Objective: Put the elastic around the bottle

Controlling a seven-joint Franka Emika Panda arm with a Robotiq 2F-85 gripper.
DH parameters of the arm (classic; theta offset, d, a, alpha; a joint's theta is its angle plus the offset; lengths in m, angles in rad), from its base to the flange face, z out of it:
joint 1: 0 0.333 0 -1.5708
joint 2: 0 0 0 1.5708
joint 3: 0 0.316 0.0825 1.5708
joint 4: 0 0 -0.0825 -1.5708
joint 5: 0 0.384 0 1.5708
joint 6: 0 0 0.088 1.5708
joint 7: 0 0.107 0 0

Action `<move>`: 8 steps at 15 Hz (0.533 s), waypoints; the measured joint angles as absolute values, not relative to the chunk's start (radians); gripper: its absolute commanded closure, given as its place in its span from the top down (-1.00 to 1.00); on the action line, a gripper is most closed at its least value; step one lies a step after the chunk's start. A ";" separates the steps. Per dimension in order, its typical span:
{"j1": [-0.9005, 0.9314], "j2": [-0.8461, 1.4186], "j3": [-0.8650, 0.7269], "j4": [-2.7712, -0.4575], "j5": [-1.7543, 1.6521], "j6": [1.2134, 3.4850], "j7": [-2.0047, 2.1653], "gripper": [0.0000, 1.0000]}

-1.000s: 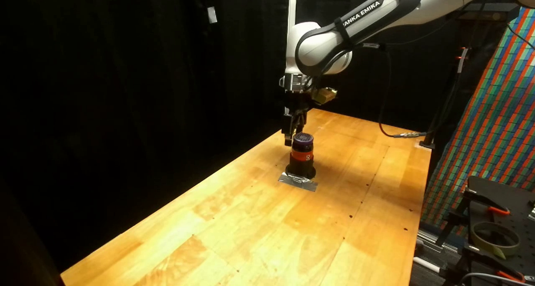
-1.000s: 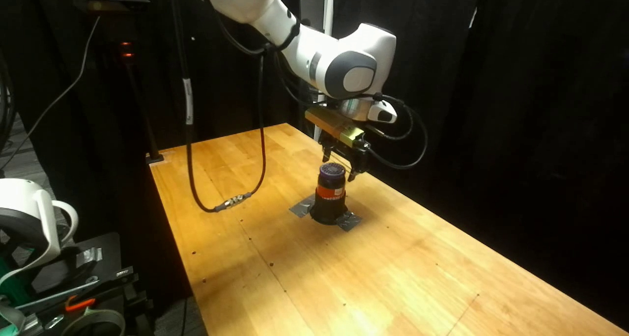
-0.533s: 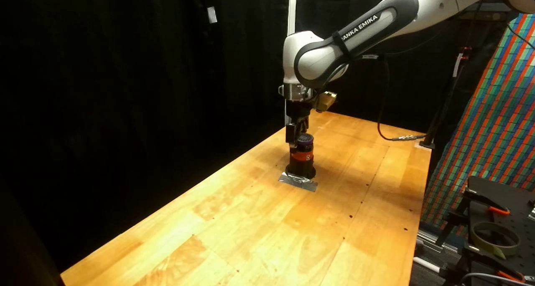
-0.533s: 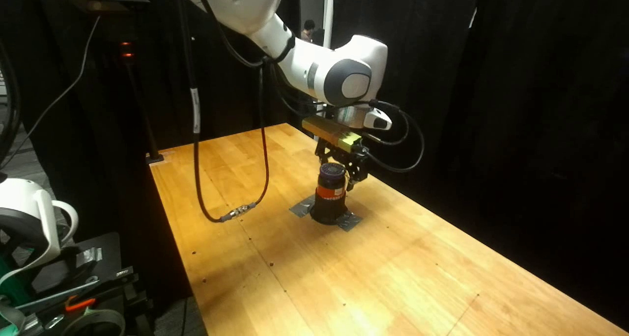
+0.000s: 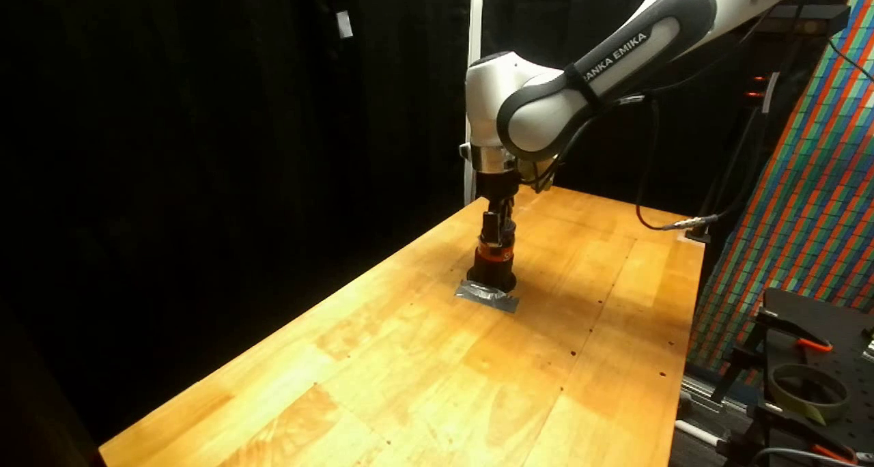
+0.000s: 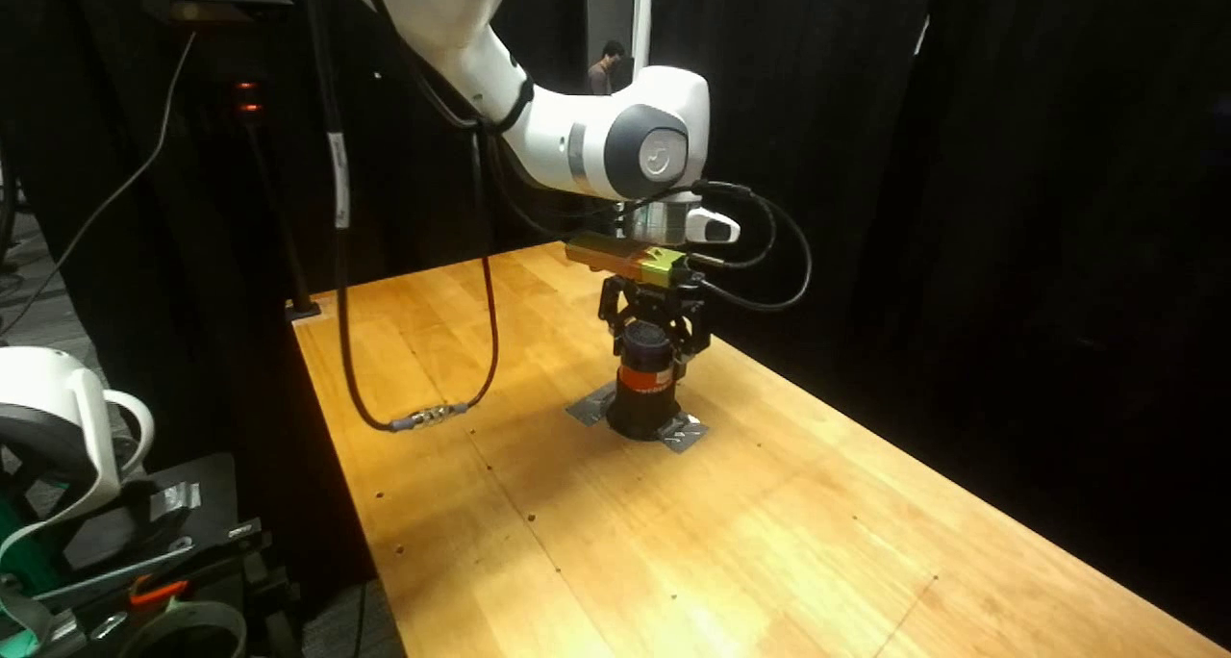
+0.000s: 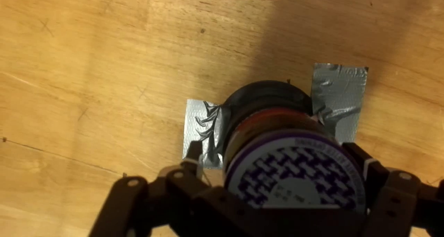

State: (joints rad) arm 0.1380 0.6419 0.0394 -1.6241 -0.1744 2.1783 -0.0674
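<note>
A: Arm first.
B: White arm (image 5: 614, 54) slants in from the upper right of an exterior view, bends sharply, drops near plumb. The gripper (image 7: 273, 147) points straight down over the bottle (image 6: 646, 374).
A: State of it?
B: Its fingers (image 7: 196, 148) stand spread, one on each side of the bottle, tips lower than the purple-patterned lid (image 7: 298, 164). Wrist view gives a gap between one finger and the bottle; contact on the other side, can't tell.
A: And the elastic (image 7: 191, 161)?
B: Looks to be the pale band on each finger. Whether it runs around or beside the bottle, can't tell.
A: Surface?
B: Wooden table (image 6: 846, 504), grain scuffed, dotted with small dark holes. Bottle upright on it, orange-red stripe (image 6: 644, 381) showing, dark flared base (image 6: 640, 417) touching two strips of silver tape (image 7: 341, 91).
A: Room?
B: Black curtains (image 5: 205, 146) in both exterior views. Checked panel (image 5: 812, 201), many colours, beyond the table's edge; near it a dark side table (image 5: 806, 310) bearing a roll of tape (image 5: 792, 399). A black cable (image 6: 428, 417) hangs in a loop from the arm. Person (image 6: 604, 71) far back, face too small to read.
</note>
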 measured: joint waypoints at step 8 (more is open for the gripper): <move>0.139 0.453 0.010 -1.960 -0.315 2.375 -0.038 0.47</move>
State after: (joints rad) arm 0.1393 0.4528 0.0099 -1.9597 -0.3152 2.3748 -0.0379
